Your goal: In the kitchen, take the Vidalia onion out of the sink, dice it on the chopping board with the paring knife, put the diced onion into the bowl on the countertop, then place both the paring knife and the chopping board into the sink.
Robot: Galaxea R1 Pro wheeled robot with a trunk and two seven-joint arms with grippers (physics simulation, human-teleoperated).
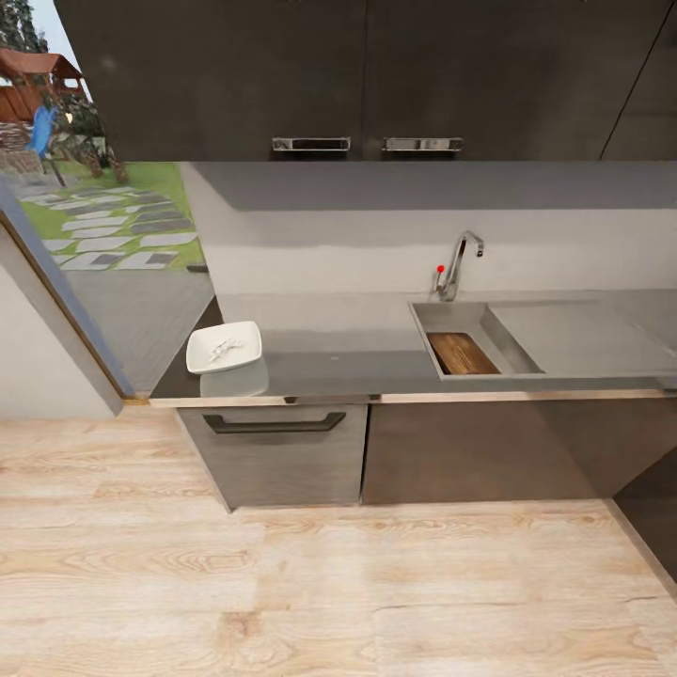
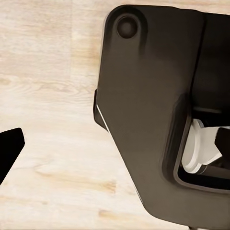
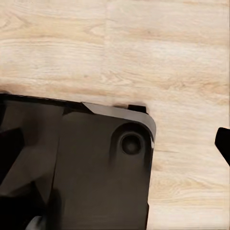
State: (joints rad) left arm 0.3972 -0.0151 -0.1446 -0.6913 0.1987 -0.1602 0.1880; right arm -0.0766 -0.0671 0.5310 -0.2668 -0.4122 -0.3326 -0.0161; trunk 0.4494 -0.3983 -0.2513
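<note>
From the head camera, the chopping board [image 1: 461, 354] lies inside the sink [image 1: 527, 324] at centre right, and the bowl [image 1: 224, 347] holding diced onion [image 1: 222, 350] sits at centre left on the countertop [image 1: 338, 362]. Both wrist cameras face the wooden floor [image 2: 52, 96] past dark robot bodywork [image 3: 81, 167]; whether either gripper is wide or narrow cannot be told.

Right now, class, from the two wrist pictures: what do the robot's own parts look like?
Left fingertip and right fingertip are plain black and blunt. The robot's dark housing is matt, with rounded corners and a round recess; the left wrist view shows a white inner part. No cables or markings show.
</note>
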